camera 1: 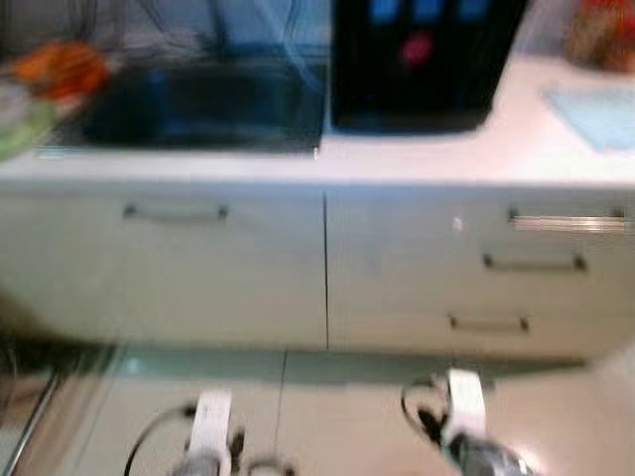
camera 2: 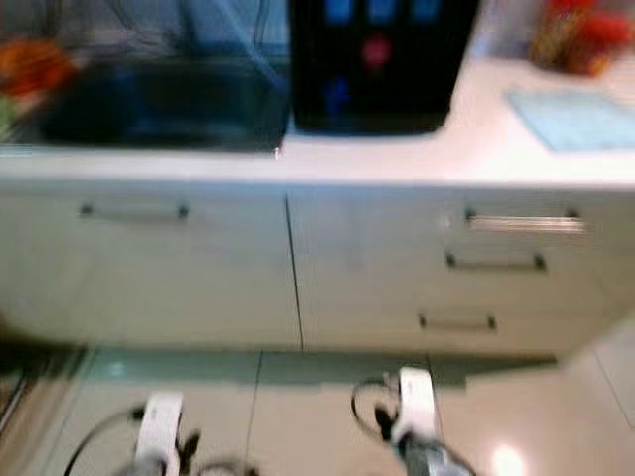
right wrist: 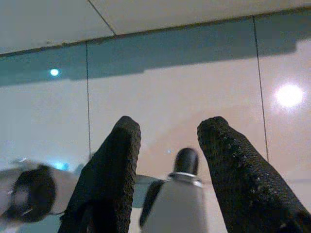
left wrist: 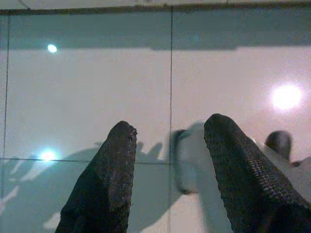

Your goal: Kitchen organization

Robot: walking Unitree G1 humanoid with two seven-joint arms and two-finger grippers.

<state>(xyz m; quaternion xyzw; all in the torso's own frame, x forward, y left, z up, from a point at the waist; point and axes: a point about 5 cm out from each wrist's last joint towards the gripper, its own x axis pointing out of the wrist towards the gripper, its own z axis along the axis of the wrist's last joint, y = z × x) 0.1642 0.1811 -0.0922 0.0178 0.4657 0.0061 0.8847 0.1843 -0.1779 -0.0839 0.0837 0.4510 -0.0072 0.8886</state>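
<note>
Kitchen counter (camera 1: 417, 159) ahead; both grippers' jaws hang parted, empty.

White handled cabinets (camera 1: 198, 258) under a pale counter (camera 1: 476, 149), glossy tiled floor (left wrist: 97, 97).

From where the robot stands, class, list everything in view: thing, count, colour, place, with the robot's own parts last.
Worktop: one, white, across the cabinets.
Sink: one, dark, set in the worktop on the left.
Appliance: one, black with blue and pink lights, on the worktop right of the sink.
Cloth: one, pale blue, flat on the worktop at far right.
Packets: blurred red and yellow, count unclear, back right corner.
Orange item: one, blurred, left of the sink.
Cupboard door: one, white, under the sink.
Drawers: three handles showing, white, at right.
Floor: pale glossy tiles.
Left gripper: one, black, open, pointing at the floor.
Right gripper: one, black, open, pointing at the floor.
</note>
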